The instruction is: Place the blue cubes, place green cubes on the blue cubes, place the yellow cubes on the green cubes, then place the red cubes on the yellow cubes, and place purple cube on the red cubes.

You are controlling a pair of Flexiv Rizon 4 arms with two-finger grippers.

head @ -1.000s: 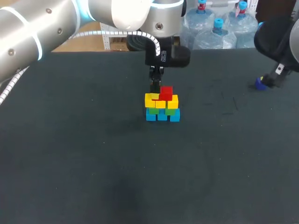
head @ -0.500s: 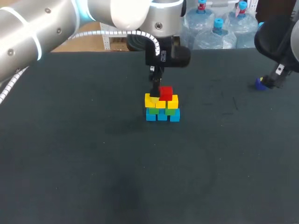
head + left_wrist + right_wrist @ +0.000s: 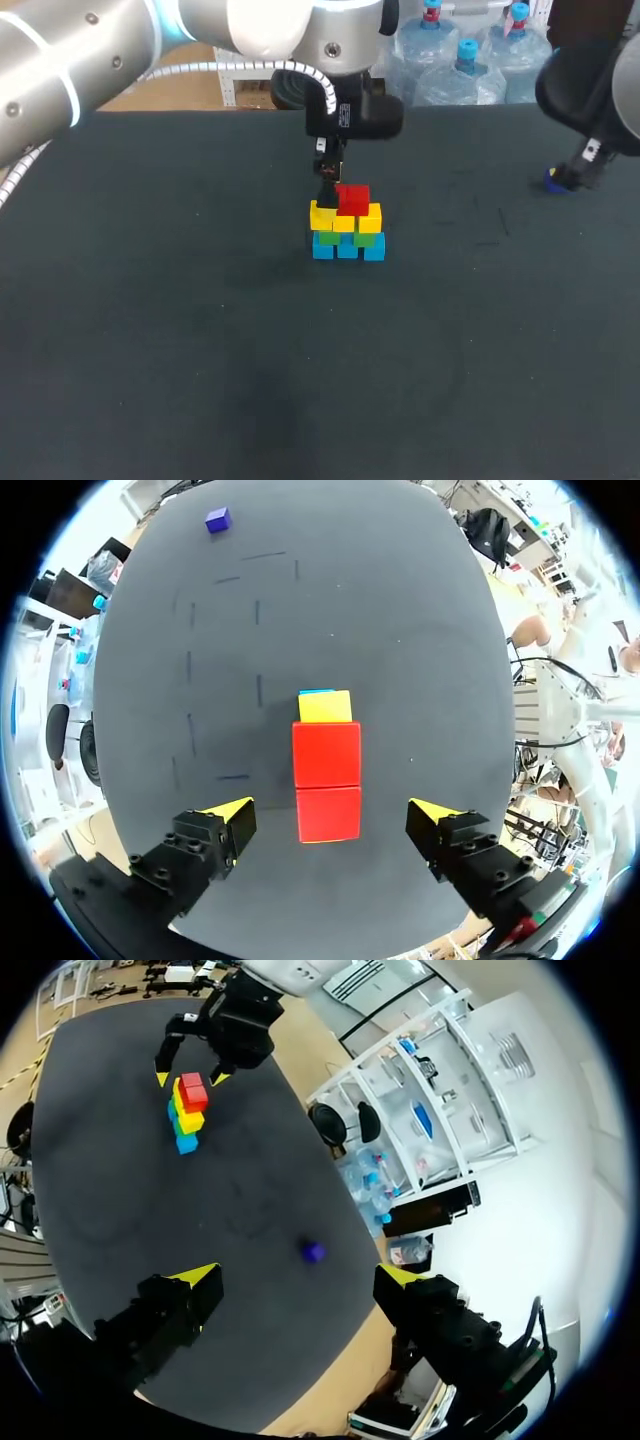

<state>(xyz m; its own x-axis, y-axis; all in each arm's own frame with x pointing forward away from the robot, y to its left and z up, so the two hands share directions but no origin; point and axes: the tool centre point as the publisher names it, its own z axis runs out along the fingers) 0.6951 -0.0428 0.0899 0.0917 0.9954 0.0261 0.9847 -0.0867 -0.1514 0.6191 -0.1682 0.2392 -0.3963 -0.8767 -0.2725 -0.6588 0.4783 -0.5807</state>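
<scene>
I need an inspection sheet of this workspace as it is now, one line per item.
Surface: dark table, faint marks.
Job's things: blue cubes at bottom, then green cubes, yellow cubes, red cubes on top; purple cube apart, near the right gripper.
Clutter: nothing seen.
Grippers: left gripper open over the red cubes; right gripper open.
Cables: white hose on the left arm.
Surroundings: water bottles and shelving behind the table.

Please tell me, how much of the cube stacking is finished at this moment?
Done: blue cubes, green cubes, yellow cubes and two red cubes stand stacked. In hand: nothing; the left gripper hangs open over the red cubes, the right gripper open near the purple cube. Remaining: put the purple cube on the red ones.
</scene>
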